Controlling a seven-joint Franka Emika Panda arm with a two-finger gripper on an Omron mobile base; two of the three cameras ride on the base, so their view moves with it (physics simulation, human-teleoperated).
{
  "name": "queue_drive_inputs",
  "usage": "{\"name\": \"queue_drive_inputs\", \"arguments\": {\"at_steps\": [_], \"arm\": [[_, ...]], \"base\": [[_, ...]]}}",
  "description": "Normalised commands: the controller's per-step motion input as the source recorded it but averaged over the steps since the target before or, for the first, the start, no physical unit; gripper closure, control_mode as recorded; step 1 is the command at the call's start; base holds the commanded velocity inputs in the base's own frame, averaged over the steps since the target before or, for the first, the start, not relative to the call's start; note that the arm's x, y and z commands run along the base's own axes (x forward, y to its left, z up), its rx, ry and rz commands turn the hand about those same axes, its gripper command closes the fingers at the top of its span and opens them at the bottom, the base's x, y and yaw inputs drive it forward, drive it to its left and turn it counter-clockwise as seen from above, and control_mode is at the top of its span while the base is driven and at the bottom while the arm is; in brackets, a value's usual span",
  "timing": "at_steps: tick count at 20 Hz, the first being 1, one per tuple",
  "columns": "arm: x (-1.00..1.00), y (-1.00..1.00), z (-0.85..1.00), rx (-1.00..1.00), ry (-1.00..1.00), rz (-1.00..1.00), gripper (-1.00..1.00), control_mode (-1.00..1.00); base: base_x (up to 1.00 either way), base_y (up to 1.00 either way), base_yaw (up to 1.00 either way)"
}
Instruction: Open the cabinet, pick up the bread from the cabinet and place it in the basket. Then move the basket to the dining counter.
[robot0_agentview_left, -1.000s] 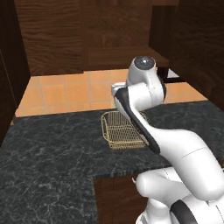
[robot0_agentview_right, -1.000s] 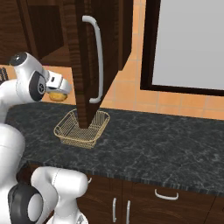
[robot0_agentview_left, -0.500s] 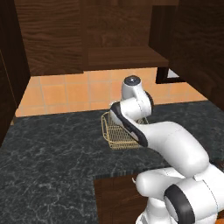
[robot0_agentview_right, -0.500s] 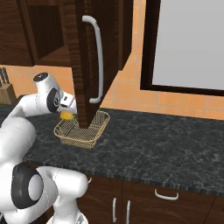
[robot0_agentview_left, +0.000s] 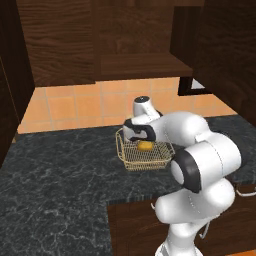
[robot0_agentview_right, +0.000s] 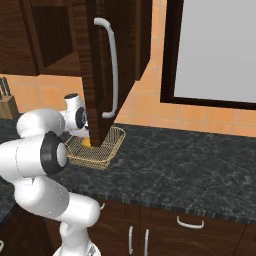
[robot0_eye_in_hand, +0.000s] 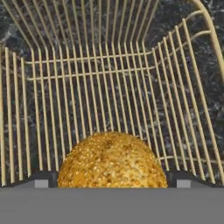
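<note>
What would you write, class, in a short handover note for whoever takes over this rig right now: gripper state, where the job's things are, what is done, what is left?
Gripper: lowered into the basket, jaws wide on either side of the bread; whether it grips the bread cannot be told.
Bread: inside the basket, low over its mesh floor.
Basket: on the black marble counter, below the cabinet, whose door stands open.
Done: cabinet opened, bread brought to the basket.
Left: back the hand out, grasp the basket, carry it to the dining counter.

Open cabinet (robot0_agentview_right: 95, 65) door low over the basket (robot0_agentview_left: 131, 155); bare black counter (robot0_agentview_left: 55, 175) left and front of it.
</note>
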Motion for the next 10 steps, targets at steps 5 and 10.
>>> {"name": "queue_drive_inputs", "arguments": {"at_steps": [5, 10], "arm": [[0.35, 0.00, -0.66, 0.01, 0.13, 0.00, 1.00, -1.00], [0.27, -0.02, -0.47, 0.04, 0.05, 0.00, 1.00, -1.00]], "base": [[0.00, 0.00, 0.00], [0.00, 0.00, 0.00]]}}
